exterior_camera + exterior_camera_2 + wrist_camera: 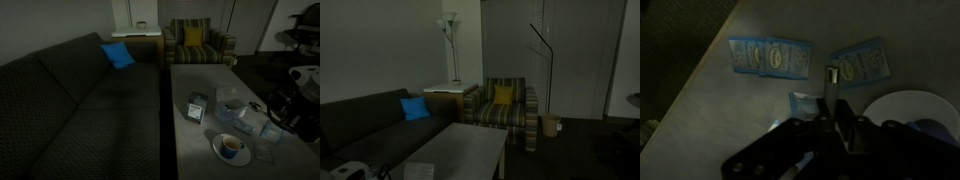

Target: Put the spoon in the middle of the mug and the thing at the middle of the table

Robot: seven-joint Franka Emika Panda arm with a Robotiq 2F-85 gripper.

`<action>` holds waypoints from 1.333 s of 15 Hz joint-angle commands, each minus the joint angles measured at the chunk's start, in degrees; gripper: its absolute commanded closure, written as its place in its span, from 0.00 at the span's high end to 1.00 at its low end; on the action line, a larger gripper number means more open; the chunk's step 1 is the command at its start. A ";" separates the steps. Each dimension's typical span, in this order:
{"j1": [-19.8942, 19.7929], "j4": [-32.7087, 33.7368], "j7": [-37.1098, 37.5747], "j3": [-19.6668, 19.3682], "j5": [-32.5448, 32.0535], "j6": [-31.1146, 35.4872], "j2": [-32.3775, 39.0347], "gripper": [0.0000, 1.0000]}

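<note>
In the wrist view my gripper [834, 110] is shut on the thin grey handle of the spoon [830, 80], which sticks out past the fingers over the pale table [730, 110]. The spoon's bowl is hidden. Below lie blue packets [770, 57] and the rim of a white plate [908, 108]. In an exterior view the small dark block with a pale panel [196, 108] stands mid-table, a clear box [232, 104] just beside it, and my dark arm [295, 100] hangs over the table's edge.
A white plate with a blue cup [232, 148] sits near the table's front, with blue packets [268, 130] beside it. A dark sofa [80, 95] with a blue cushion [117, 55] runs along the table. A striped armchair [505, 105] stands at the far end.
</note>
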 commanded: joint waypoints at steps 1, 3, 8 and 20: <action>-0.37 0.05 -1.01 0.41 0.80 -0.09 -0.07 0.04; -2.64 1.90 -2.03 1.80 -1.05 -1.30 1.02 0.04; -8.14 7.51 -9.41 3.86 -10.98 -8.07 3.21 0.04; -23.42 29.13 -27.38 15.88 -22.56 -34.25 12.95 0.04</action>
